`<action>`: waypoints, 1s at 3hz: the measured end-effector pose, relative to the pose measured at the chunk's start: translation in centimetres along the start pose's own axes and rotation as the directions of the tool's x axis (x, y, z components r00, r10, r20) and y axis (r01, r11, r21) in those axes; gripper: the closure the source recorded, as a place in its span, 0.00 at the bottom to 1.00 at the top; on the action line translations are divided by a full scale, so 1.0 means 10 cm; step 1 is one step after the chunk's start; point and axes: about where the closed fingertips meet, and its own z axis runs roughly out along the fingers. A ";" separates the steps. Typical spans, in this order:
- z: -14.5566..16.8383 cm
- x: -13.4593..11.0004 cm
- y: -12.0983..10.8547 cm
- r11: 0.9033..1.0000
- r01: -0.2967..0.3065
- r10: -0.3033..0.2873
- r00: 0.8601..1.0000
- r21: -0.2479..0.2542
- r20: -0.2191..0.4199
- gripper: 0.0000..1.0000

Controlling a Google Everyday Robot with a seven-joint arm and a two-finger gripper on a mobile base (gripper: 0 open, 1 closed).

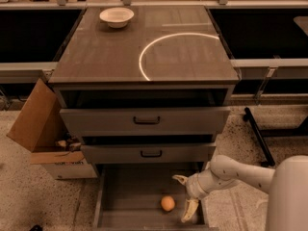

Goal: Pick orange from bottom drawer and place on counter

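The orange lies on the flat grey floor of the open bottom drawer, right of its middle. My gripper hangs over the drawer's right side, just right of the orange and apart from it. It is open, one pale finger up near the drawer's back, the other low near the front. It holds nothing. The counter is the glossy dark top of the cabinet, with a white arc mark.
A white bowl stands at the counter's back left. Two shallower drawers with black handles sit above, slightly pulled out. An open cardboard box leans at the cabinet's left. A black bar lies on the floor at right.
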 end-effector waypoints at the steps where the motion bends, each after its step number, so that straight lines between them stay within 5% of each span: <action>1: 0.41 0.26 -0.08 1.000 0.012 -0.011 1.000 -0.014 0.011 0.00; 3: 1.08 0.67 -0.51 0.995 0.090 -0.090 0.996 0.047 0.004 0.00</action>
